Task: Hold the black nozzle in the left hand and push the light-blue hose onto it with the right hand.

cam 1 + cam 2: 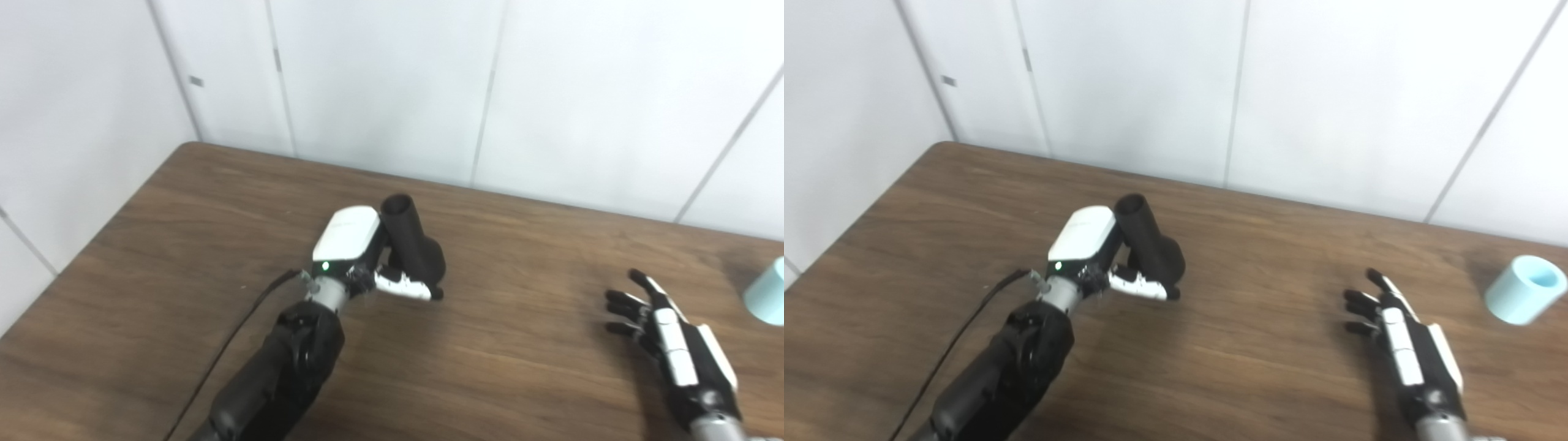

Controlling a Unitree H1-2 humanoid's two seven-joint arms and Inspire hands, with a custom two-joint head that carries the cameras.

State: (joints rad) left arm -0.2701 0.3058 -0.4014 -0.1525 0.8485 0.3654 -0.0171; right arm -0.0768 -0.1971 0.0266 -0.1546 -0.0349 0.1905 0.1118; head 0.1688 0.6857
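Observation:
The black nozzle [413,245] is a dark tube with a wider base, its open end pointing up and away. My left hand [361,257] is shut on the black nozzle near the middle of the wooden table [520,343], thumb across its lower part. It also shows in the right eye view [1150,248]. The light-blue hose [1525,289] is a short pale cylinder standing on its end at the table's far right, cut off by the frame edge in the left eye view [768,297]. My right hand [1396,337] is open and empty, fingers spread, left of the hose and apart from it.
A black cable [245,324] runs along the left arm over the table. White wall panels [392,86] stand right behind the table's far edge. The table's left edge runs diagonally at the left.

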